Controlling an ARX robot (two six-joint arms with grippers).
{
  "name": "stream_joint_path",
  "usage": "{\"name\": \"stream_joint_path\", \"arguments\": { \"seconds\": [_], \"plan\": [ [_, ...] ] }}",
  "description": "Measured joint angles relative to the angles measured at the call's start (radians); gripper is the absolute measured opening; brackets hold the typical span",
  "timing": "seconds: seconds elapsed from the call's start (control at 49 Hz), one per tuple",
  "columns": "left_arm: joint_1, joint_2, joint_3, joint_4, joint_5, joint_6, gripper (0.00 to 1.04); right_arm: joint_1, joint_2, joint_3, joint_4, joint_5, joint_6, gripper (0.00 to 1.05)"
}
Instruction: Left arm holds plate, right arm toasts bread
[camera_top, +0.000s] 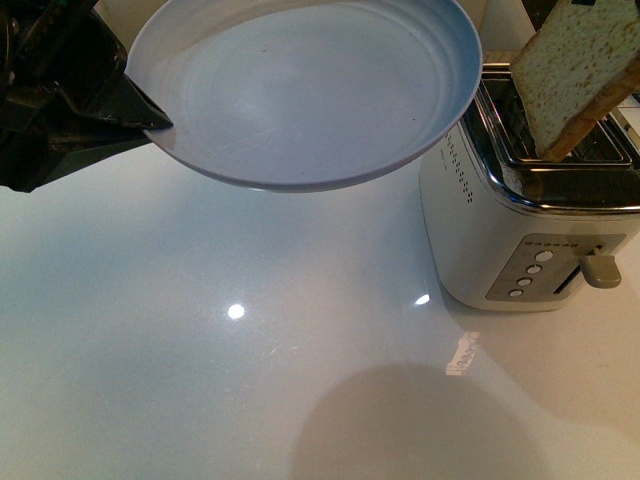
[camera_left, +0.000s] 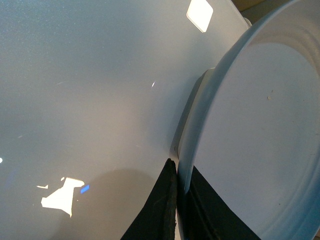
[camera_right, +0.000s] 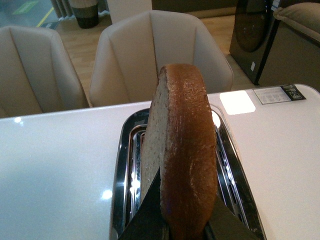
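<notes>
Surface (camera_top: 200, 400): white and glossy, nearest the camera; only a round shadow and glints of light lie on it.
Left arm (camera_top: 150, 115): the jaws are pinched almost together on the plate's rim, one above and one below. Gripping the edge leaves the whole dish free.
Plate (camera_top: 310, 90): empty, lifted clear of the surface and tilted toward the front camera. Its far rim is just beside the toaster, probably so it is on hand for the slice while keeping out of the other arm's way.
Toaster (camera_top: 520, 230): white with a chrome top, standing on the surface to the right, slots facing up.
Bread (camera_top: 580, 70): leaning, with its lower corner at the mouth of a slot. How far in it is I cannot tell.
Right arm (camera_right: 182, 225): the jaws are clamped on the two faces of the slice at its upper end. This leaves the lower end bare to go into the slot.
Step in hand: most likely lowering the slice in, which calls for straightening it along the slot.
Chairs (camera_right: 155, 55): pale, beyond the far edge of the surface.
</notes>
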Motion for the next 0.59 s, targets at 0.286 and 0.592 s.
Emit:
{"name": "stream_joint_path", "arguments": {
  "seconds": [0.286,0.592],
  "plan": [
    [0.0,0.0,0.0,0.0,0.0,-0.002,0.03,-0.005,0.105,0.051,0.033,0.005,-0.01,0.04],
    [0.0,0.0,0.0,0.0,0.0,-0.002,0.03,-0.009,0.224,0.092,0.108,0.028,-0.03,0.04]
  ]
}}
